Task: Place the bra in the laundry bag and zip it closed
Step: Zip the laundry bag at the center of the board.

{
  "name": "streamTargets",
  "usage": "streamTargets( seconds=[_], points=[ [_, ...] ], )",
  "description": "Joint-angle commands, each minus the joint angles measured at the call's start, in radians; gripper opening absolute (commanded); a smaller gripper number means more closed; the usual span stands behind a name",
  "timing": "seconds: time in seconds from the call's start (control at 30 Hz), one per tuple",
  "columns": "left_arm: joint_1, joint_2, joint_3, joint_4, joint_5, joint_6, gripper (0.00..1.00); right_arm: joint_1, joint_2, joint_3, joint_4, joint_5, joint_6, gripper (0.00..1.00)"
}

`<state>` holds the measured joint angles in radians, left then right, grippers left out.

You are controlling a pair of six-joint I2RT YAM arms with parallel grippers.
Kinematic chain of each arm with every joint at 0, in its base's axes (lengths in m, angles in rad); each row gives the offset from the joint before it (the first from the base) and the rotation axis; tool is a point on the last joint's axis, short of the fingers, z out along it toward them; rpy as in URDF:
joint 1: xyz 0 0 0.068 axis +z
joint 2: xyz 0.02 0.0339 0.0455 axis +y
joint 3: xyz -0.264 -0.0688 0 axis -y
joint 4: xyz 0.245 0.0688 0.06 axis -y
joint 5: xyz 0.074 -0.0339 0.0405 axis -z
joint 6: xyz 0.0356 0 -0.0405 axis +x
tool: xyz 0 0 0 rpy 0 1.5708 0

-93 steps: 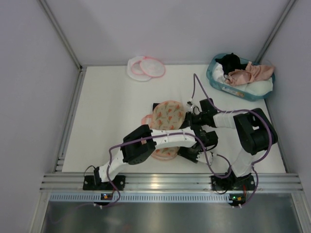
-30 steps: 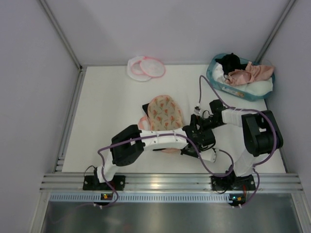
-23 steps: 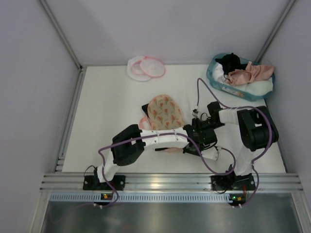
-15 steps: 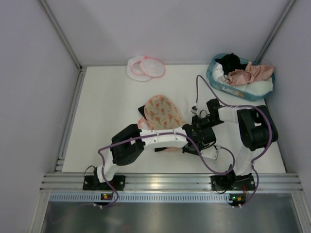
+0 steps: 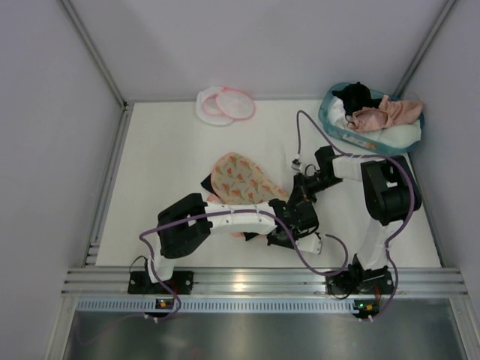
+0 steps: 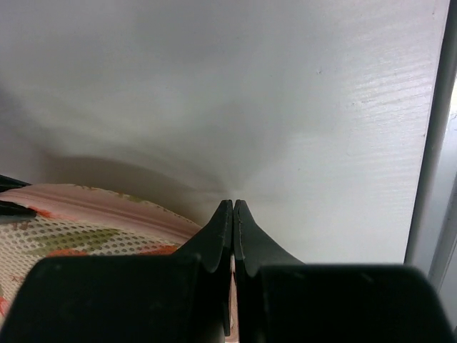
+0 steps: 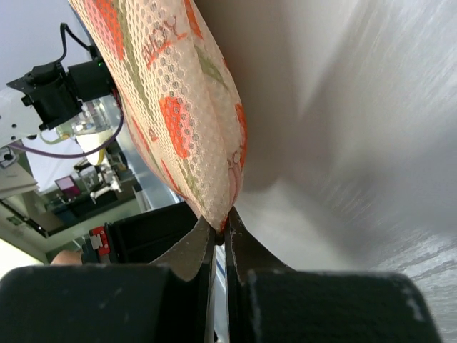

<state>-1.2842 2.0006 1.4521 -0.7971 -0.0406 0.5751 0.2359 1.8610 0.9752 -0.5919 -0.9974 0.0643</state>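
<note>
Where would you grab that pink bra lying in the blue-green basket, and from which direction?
Probably the bunched middle of the bra, coming straight down from above. It lies crumpled on top of the other clothes and partly spills over the rim of the basket at the far right. Nothing covers it, while the basket wall would likely block a sideways approach.

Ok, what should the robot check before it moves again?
1. Right gripper shut on the printed padded piece: ok.
2. Left gripper shut beside that piece's pink edge: ok.
3. Held thing is the bra: not ok, the bra lies in the teal basket.
4. Laundry bag open, both halves showing: ok.
5. Bra inside the bag: not ok.
</note>
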Motion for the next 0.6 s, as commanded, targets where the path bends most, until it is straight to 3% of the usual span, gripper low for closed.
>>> streamTargets(
  seconds=[0.0,0.37,0.47,0.57],
  points=[
    [-0.021,-0.071,-0.033,-0.031,0.091,-0.055,0.0,-0.004,0.018,0.097,0.015,0.036,-0.054,0.0],
    [0.014,-0.019,0.062,0.001,0.051,-0.066,0.0,-0.003,0.052,0.246,-0.043,0.111,-0.138,0.0],
    [0.039,-0.011,0.114,0.002,0.019,-0.078,0.13,-0.003,0.089,0.333,-0.083,0.115,-0.175,0.0],
    [0.057,-0.057,0.159,0.022,0.036,-0.084,0.35,0.006,0.124,0.423,-0.12,0.138,-0.207,0.04]
  ],
)
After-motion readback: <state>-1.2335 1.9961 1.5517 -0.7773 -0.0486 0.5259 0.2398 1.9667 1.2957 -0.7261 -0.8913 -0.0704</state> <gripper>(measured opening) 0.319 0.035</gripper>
